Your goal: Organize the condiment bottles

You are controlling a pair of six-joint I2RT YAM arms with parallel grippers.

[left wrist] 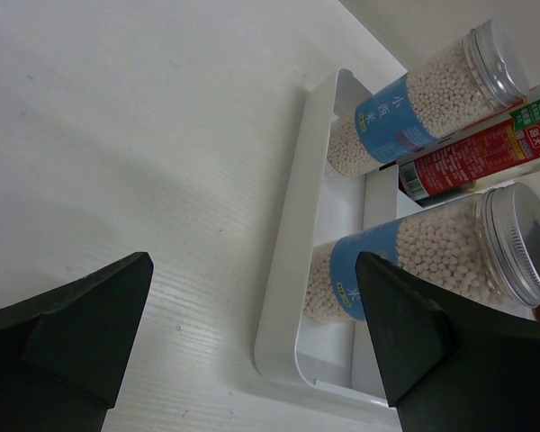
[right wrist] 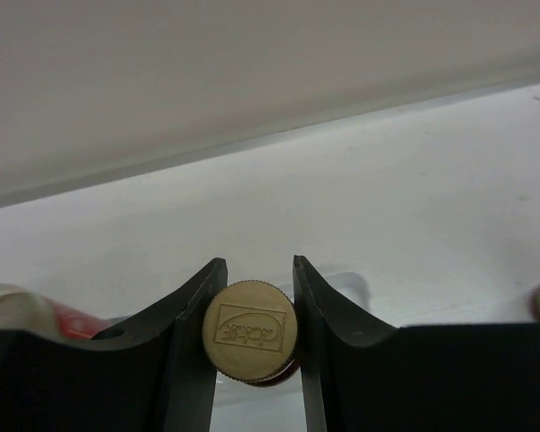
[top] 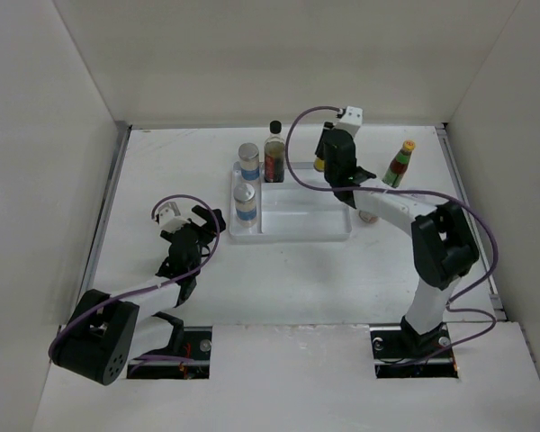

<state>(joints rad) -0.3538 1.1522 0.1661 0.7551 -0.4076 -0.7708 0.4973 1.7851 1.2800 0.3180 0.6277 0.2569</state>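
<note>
Clamping right jaws on the ribbed cap of the small yellow bottle (right wrist: 250, 335), lower centre; likely light, stiff, may swivel; left jaws spread.

The desk (left wrist: 117, 135) is white and matt, with a fine ribbed grain. The tray (left wrist: 283, 270) is smooth white plastic with a slight gloss. The near jar (left wrist: 432, 243) and the far jar (left wrist: 423, 94) have clear walls, glossy blue labels and brushed metal lids with ribbed edges. The left hand (left wrist: 252, 261) and the right hand (right wrist: 259, 263) are matt black plastic. The small bottle (right wrist: 250, 331) has a softly shiny gold cap with a milled rim and an embossed stamp.
</note>
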